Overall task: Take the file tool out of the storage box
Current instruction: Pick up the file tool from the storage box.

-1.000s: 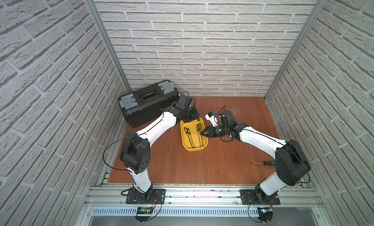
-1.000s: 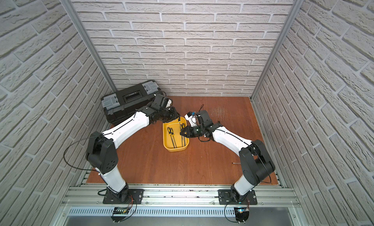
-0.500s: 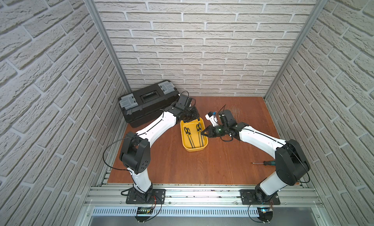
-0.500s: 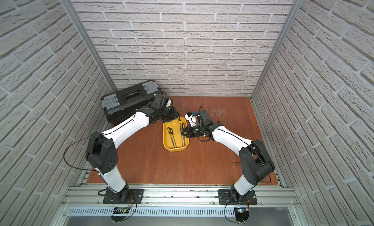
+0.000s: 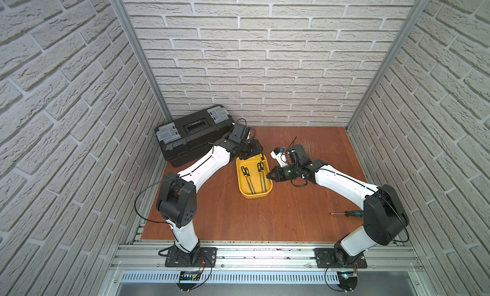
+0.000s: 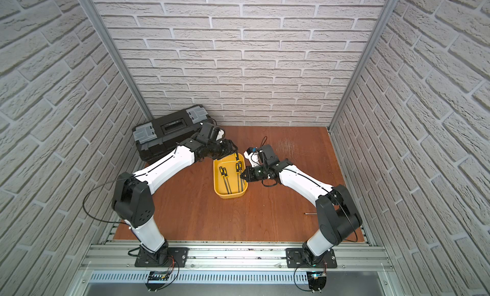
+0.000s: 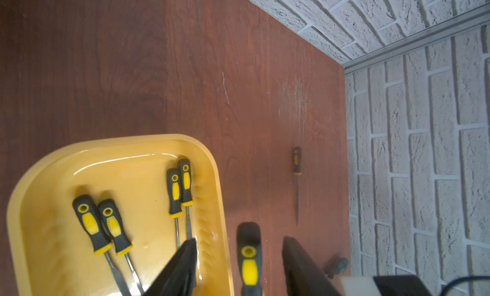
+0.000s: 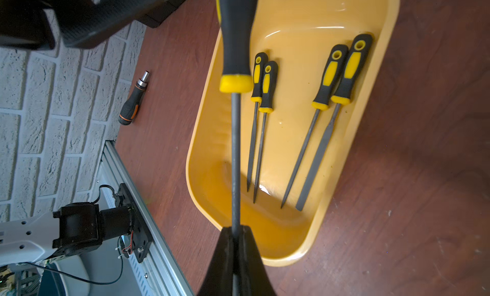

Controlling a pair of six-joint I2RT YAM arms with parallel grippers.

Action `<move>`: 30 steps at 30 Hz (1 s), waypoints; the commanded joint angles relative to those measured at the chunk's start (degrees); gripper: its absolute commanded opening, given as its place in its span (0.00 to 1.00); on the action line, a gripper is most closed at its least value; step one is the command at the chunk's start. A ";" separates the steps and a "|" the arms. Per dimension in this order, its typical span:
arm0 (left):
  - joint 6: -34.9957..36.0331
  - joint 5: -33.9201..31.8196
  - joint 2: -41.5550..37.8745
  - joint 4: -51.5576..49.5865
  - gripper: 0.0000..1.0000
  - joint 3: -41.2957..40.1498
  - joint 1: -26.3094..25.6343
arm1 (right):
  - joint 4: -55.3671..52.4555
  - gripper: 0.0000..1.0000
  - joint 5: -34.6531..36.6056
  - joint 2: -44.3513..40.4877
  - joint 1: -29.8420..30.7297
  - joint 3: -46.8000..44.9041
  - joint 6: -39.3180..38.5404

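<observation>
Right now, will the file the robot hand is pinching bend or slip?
Probably no bending: the file runs straight from the right hand, which pinches only its thin metal end. It might tilt or slip, since the thick handle sits far out and the left hand is open around it.

A: What sort of place is this?

B: A robotics lab's test cell, dressed like a workshop. Two white robot arms are bolted to an aluminium rail at 6 o'clock, with bare circuit boards and loose wires just outside it.

A: And the brick walls?

B: Brick-pattern panels, joined by metal corner strips, closing in a brown wooden board.

A: Why a workshop?

B: A black toolbox sits at 10 o'clock, files lie in a yellow storage box near the centre, and a screwdriver lies at 4 o'clock.
</observation>
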 commanded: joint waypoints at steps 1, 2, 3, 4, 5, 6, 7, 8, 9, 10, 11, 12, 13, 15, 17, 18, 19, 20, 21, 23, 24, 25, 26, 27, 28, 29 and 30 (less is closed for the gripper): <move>2.69 -0.65 -1.62 -1.00 0.68 0.96 0.59 | -2.85 0.03 4.05 -4.14 -0.56 0.38 -2.95; 3.45 -1.08 -1.97 -1.45 0.74 0.88 0.62 | -4.40 0.03 6.05 -4.81 -0.79 0.31 -3.68; 4.18 -1.15 -2.17 -2.02 0.80 0.84 0.60 | -6.02 0.03 8.27 -5.43 -0.98 0.33 -4.49; 4.86 -1.22 -2.29 -2.64 0.84 0.87 0.57 | -7.59 0.03 10.10 -5.85 -1.28 0.32 -5.22; 5.81 -1.14 -2.41 -3.42 0.87 0.99 0.57 | -9.29 0.03 12.51 -6.44 -1.65 0.29 -5.86; 6.64 -0.93 -2.48 -4.05 0.90 1.03 0.58 | -10.87 0.03 14.72 -7.08 -1.98 0.27 -6.35; 7.26 -0.67 -2.60 -4.55 0.92 1.03 0.71 | -11.88 0.03 16.59 -7.53 -2.32 0.05 -6.84; 7.96 -0.38 -2.65 -5.04 0.95 1.04 0.71 | -12.87 0.03 17.99 -8.12 -2.79 -0.16 -7.20; 8.68 -0.05 -2.79 -5.43 0.98 0.97 0.72 | -13.52 0.03 19.77 -8.66 -3.21 -0.50 -7.48; 9.23 0.05 -2.93 -5.70 0.98 0.83 0.79 | -13.95 0.03 21.17 -9.07 -3.50 -0.90 -7.70; 9.73 0.34 -3.14 -5.89 0.98 0.61 0.86 | -14.60 0.03 22.71 -9.41 -3.98 -1.14 -7.79; 10.28 0.66 -3.45 -5.90 0.98 0.32 0.93 | -14.96 0.03 23.99 -9.71 -4.46 -1.55 -7.89; 10.77 0.71 -3.64 -5.90 0.98 0.12 0.95 | -15.22 0.03 24.62 -10.04 -4.93 -1.87 -7.80; 12.29 0.76 -3.99 -6.52 0.99 -0.02 0.89 | -15.64 0.03 25.66 -10.40 -6.13 -2.53 -7.75; 13.54 1.10 -4.26 -6.85 0.98 -0.17 0.80 | -16.16 0.03 27.22 -10.31 -6.82 -2.75 -7.79; 13.92 1.18 -4.51 -6.94 0.99 -0.40 0.62 | -16.62 0.03 28.20 -10.03 -7.10 -2.66 -7.85; 14.23 1.12 -4.74 -6.88 0.98 -0.57 0.54 | -16.89 0.03 29.11 -9.70 -7.29 -2.65 -7.78; 14.45 1.13 -5.11 -6.71 0.99 -0.92 0.37 | -16.92 0.03 29.86 -9.44 -7.61 -2.80 -7.71; 14.75 1.12 -5.44 -6.52 0.99 -1.35 0.20 | -16.92 0.03 30.45 -9.19 -8.02 -2.91 -7.52; 15.23 1.53 -5.89 -6.08 0.99 -1.96 0.02 | -16.63 0.03 31.27 -8.68 -8.74 -3.23 -7.11; 15.39 1.54 -6.06 -6.16 0.99 -2.19 -0.16 | -16.40 0.03 31.69 -8.41 -9.10 -3.39 -6.96; 15.42 1.69 -6.18 -6.12 0.98 -2.34 -0.24 | -16.23 0.03 31.64 -8.08 -9.38 -3.44 -6.90; 15.65 1.67 -6.37 -6.07 0.98 -2.48 -0.39 | -15.98 0.03 31.68 -7.83 -9.79 -3.52 -6.93; 15.78 1.55 -6.44 -6.08 0.99 -2.60 -0.52 | -15.88 0.03 31.76 -7.48 -10.09 -3.44 -6.92; 15.87 1.54 -6.51 -6.07 0.98 -2.74 -0.61 | -15.86 0.03 31.85 -7.11 -10.36 -3.36 -7.02; 16.08 1.70 -6.61 -6.07 0.98 -2.82 -0.84 | -15.78 0.03 32.06 -6.71 -10.70 -3.20 -7.17; 16.41 1.69 -6.70 -6.12 0.98 -2.83 -0.92 | -15.72 0.03 32.18 -6.34 -11.13 -3.09 -7.17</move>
